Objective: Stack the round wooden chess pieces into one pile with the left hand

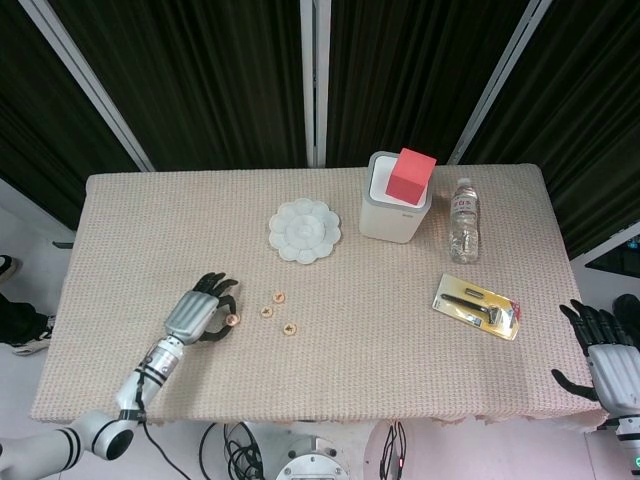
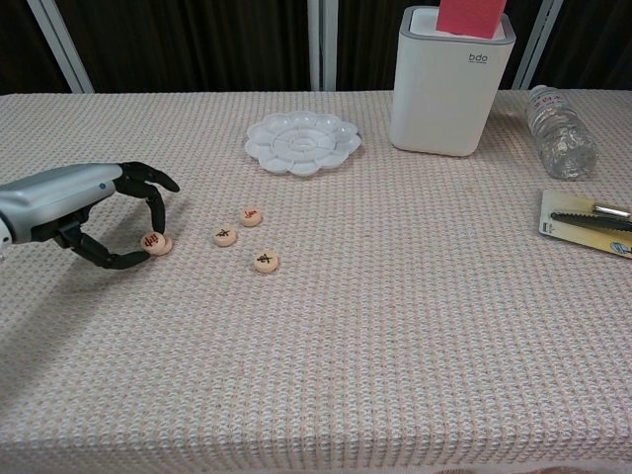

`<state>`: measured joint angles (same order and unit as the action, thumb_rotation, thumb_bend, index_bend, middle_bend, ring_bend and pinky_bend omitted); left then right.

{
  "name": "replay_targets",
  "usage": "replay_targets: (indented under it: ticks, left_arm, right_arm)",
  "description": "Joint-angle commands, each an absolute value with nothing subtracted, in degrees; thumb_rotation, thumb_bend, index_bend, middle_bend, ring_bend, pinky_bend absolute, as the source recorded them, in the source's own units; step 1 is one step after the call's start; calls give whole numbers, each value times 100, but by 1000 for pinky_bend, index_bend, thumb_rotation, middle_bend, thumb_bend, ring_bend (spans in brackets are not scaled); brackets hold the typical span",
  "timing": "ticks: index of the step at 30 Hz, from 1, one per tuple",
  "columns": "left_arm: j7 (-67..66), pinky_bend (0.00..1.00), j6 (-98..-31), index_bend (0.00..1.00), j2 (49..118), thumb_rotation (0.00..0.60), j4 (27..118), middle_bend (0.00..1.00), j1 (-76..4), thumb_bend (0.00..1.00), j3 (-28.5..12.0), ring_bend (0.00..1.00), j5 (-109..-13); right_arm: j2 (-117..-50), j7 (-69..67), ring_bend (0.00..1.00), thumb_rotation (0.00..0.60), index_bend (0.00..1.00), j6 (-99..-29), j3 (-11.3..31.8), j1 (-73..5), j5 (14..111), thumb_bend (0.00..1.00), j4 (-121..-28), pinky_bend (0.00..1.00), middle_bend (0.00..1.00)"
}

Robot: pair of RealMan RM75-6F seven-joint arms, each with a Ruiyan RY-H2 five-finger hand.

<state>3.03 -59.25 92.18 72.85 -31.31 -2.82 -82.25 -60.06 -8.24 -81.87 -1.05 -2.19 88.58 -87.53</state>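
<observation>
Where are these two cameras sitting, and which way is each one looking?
Head view: high above the near edge, looking steeply down on the whole table; shows the left hand and the right hand.
Chest view: low at the near edge, looking across the tabletop; only the left hand.
Both share: chess pieces, white palette.

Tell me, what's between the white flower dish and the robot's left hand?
Three loose chess pieces lie on the cloth between the dish and the left hand, which pinches a fourth piece. The chest view shows it best.
</observation>
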Motion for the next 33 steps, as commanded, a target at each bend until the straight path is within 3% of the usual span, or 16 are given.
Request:
replay_targets:
  ticks: [1,10,27,33]
  left_arm:
    - [325,0,-5934,474,9233,600,7252,127,-3130,313,-292,0,-8210]
    - [357,0,-5901,369,9253,600,7239,127,-3147,313,-263,0,-8220]
    - [246,0,-6155,368,9174,600,7713,127,-3178,311,-294,0,-8419]
    - [-44,0,-5972,368,9358,600,7860,127,-3354,309,-453,0,-8256]
  right_arm:
    - [-6002,-831,0,600,0,-8187,-103,-216,8850,142,-8744,0,0]
    - [-5957,-787,0,600,0,-8092,-110,-231,8785,146,-8808,0,0]
    - [-5982,-771,0,600,0,-8040,-104,-239,8745,146,-8786,0,0]
    - [-6002,-764,0,600,0,-8033,-115,-246,8772,146,-8793,0,0]
